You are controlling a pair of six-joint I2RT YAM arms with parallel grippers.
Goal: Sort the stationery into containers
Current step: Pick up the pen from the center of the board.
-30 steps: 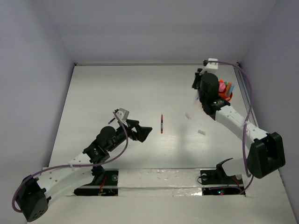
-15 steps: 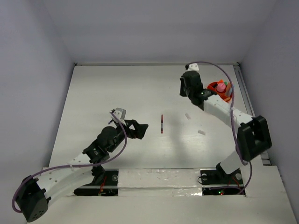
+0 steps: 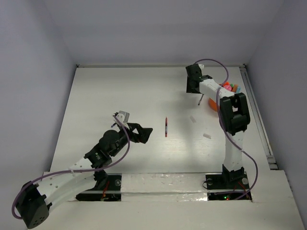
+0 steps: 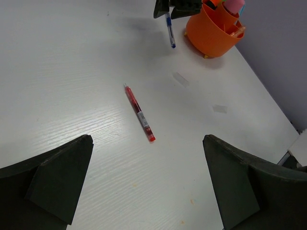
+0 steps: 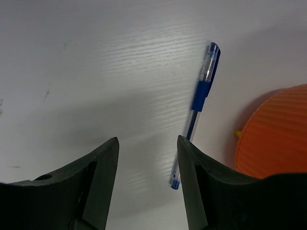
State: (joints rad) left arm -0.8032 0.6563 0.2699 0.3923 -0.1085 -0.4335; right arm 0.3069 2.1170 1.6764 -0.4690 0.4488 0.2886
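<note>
— Trouble ahead? The left gripper (image 3: 145, 134) gapes empty, well left of the orange holder (image 4: 208, 33), with the red pen (image 3: 166, 127) between them.
— Likely. The right gripper (image 5: 147, 143) is released, grasping nothing. The blue pen (image 5: 200, 91) sits just left of the holder, outside it, and could roll off. That leaves 2 pens unsorted.

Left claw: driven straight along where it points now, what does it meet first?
Probably the right arm: the left wrist view shows its gripper ahead, beyond the red pen, and the open left claw points almost level, well above the table. Depth is unclear; the claw may pass clear of it.
</note>
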